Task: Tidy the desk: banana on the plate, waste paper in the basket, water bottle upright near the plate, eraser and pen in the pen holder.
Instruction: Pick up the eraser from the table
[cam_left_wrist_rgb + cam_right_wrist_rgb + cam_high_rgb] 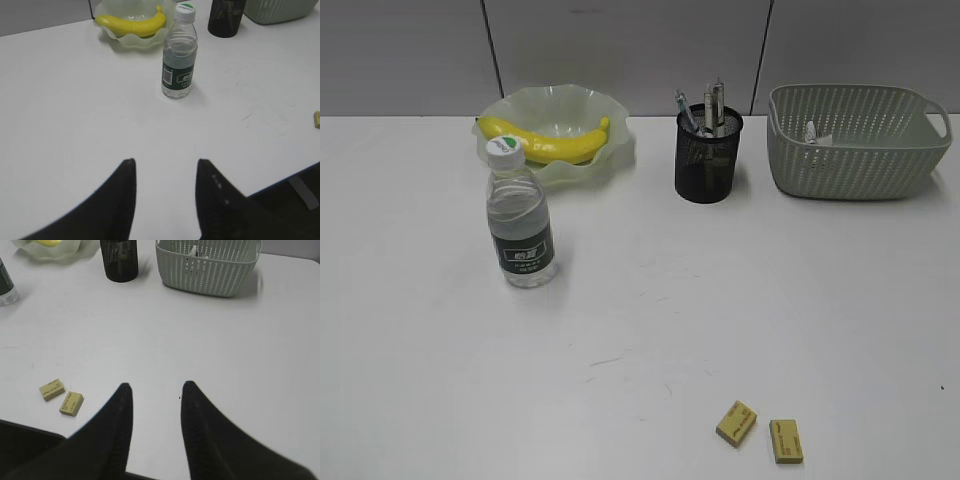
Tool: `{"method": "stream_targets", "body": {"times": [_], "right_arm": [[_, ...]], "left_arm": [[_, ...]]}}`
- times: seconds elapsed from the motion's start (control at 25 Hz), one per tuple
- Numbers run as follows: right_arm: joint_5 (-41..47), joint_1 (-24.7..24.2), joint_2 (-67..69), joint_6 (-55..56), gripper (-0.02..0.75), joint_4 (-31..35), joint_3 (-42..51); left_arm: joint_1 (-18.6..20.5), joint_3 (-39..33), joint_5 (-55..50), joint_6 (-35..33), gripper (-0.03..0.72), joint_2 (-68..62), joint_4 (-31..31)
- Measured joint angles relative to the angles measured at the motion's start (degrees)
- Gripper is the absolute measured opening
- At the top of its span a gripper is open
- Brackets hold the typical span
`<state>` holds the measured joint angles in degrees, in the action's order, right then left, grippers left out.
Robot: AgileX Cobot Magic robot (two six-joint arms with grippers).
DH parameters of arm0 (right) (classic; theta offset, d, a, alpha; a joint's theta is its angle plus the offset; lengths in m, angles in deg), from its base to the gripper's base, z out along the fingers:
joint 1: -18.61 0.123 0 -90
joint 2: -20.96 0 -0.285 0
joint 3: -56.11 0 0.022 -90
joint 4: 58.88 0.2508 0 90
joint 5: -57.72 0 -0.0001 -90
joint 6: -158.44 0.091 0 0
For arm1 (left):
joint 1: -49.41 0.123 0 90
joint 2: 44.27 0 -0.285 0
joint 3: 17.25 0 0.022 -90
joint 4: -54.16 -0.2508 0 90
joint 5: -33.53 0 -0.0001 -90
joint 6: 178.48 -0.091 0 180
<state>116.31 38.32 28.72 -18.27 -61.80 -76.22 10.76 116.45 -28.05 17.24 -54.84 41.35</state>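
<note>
A: What are the grippers doing?

B: The left gripper (165, 200) hangs over bare desk (65, 115) at the near left, jaws partly apart, holding nothing. The right gripper (155, 425) hangs over the near right, jaws at a similar gap, also empty

A: And beyond them?

B: Two yellow erasers (737, 423) (786, 441) lie flat side by side at the near edge, just left of the right gripper. Farther out, the bottle (521, 218) stands upright, cap up, just in front of the plate (610, 158) at the far left. The banana (545, 140) lies in the plate. The holder (708, 160) stands far centre with pens (714, 108) upright in it. The basket (855, 150) sits far right with something white inside, probably the paper (815, 134)

A: So what's left?

B: The erasers, it seems. The right gripper is the nearer. I'd bring it straight down over one eraser, jaws across its short width, clear of the neighbour so that one isn't nudged away. Then lift well above the holder's rim and drop it beside the pens without knocking them
</note>
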Motion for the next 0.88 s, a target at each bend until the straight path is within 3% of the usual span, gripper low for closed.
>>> {"method": "stream_targets", "body": {"times": [0.24,0.6,0.88], "right_arm": [[-8.9,0.0,13.0,0.0,0.276,2.9,-1.0],[-19.8,0.0,55.8,-0.1,0.276,8.5,-6.3],[-19.4,3.2,83.5,-2.3,0.329,10.1,-15.6]], "left_arm": [[1.8,0.0,0.2,0.0,0.289,1.4,0.5],[13.7,0.0,0.3,0.0,0.289,3.1,0.7],[20.8,0.0,0.3,0.0,0.289,3.1,0.8]]}}
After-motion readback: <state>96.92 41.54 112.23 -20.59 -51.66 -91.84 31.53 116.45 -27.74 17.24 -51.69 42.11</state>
